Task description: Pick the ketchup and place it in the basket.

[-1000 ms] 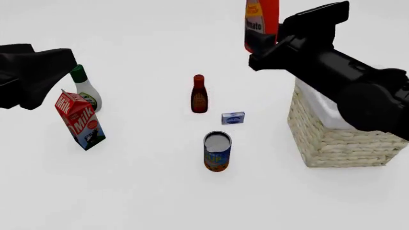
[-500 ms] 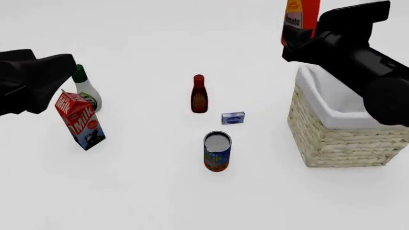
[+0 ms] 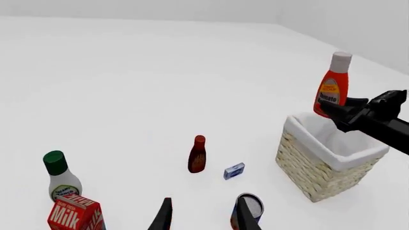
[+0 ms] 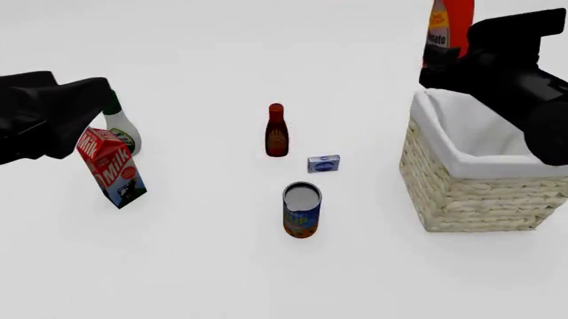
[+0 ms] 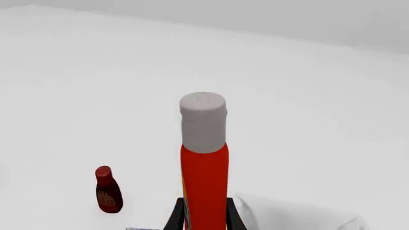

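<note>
Change: since one second ago the right gripper [image 5: 204, 221] is carrying the ketchup [image 4: 449, 28] further to the right, and now the bottle is hanging upright above the far left edge of the basket [image 4: 479, 196]; all other things are staying in place.
Surface: the white table [image 4: 195, 266] is running back to a plain pale grey wall [image 3: 357, 19].
Basket: it is standing at the right side, woven straw with a white cloth over the rim; the part of its inside that is showing is only white cloth.
Right gripper: its fingers [image 5: 176, 218] are clamping the lower body of the ketchup from both sides, grey cap pointing up.
Left gripper [image 3: 203, 218]: it is hovering at the left side, above the milk carton [image 4: 110, 167], with its two fingers apart and nothing between them.
Other things: a white bottle with green cap [image 4: 118, 125] is standing just behind the milk carton; a dark red bottle [image 4: 276, 131], a small blue box [image 4: 324, 163] and a closed can [image 4: 302, 210] are staying in the middle, well apart from the basket.
Way: nothing is standing between the ketchup and the basket opening.
</note>
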{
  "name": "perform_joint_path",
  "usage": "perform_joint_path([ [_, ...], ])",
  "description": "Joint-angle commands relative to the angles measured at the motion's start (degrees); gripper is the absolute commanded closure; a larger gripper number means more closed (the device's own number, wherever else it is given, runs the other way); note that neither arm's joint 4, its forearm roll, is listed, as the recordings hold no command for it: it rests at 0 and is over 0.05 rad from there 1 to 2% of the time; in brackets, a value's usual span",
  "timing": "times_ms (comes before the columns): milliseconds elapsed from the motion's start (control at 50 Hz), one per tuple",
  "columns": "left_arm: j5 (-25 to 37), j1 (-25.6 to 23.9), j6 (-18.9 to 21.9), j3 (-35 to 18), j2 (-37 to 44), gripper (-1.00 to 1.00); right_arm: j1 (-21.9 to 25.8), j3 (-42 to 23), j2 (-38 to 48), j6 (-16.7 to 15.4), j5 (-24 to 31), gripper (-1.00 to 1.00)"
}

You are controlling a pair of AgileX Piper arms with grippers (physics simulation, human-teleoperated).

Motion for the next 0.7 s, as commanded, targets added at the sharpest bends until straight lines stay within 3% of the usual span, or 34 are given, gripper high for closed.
perform_joint_path([
  [20, -0.3, -0.3, -0.1, 0.0, 0.3, -1.0, -2.7, -2.3, 1.0, -0.2, 4.4, 1.0],
  [240, -0.3, -0.4, -0.2, -0.1, 0.3, -1.0, -3.4, -3.0, 1.3, -0.4, 5.1, 1.0],
  [280, -0.4, -0.8, 0.0, -0.7, 1.1, -1.0, -6.5, -5.7, 2.5, 1.4, 9.2, 1.0],
  [700, -0.9, -1.6, -0.1, -1.1, 1.9, -1.0, -10.1, -8.5, 2.2, 0.7, 16.5, 1.0],
])
